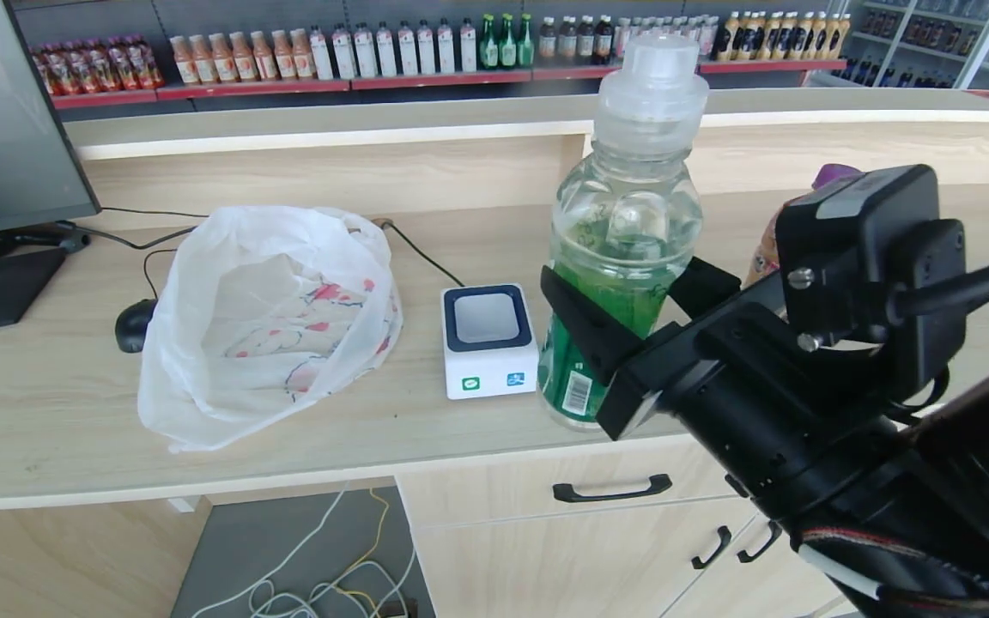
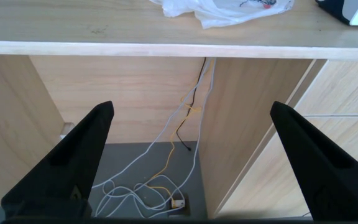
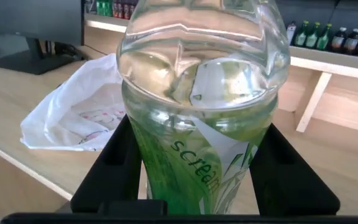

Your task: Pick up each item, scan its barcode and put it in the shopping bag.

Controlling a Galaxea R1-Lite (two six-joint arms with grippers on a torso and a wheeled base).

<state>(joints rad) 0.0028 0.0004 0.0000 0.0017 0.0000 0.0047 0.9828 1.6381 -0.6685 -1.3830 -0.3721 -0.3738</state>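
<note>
Right gripper [image 1: 640, 300] clenched on the bottle [image 1: 623, 215], jaws pinching the green label around the middle of the body. Bottle upright, just right of the scanner [image 1: 488, 339], over the near edge of the counter [image 1: 48, 403]. Cannot tell whether its base touches the wood. Left gripper [image 2: 191, 124] hangs in front of the counter, a little above its top, fingers spread, holding nothing.

Risks, as judged:
- Grip sits about mid-height and the bottle is tall and liquid-filled. Tilting it could let it pivot or slide between the jaws.
- Barcode [image 1: 578, 392] faces the near side while the scanner window faces up. A poor turn would mean no read.
- A slip this close to the near edge would send the bottle to the floor, not the counter.
- Shopping bag [image 1: 263, 318] is thin, soft film with a slumped rim. A bottle lowered off-centre could fold the mouth shut or shove the bag left.

Containers:
- Bottle: capped, with clear liquid visible above the label.
- Shopping bag: left of the scanner, mouth open upward. Red marks show through the film. Print or contents, cannot tell.
</note>
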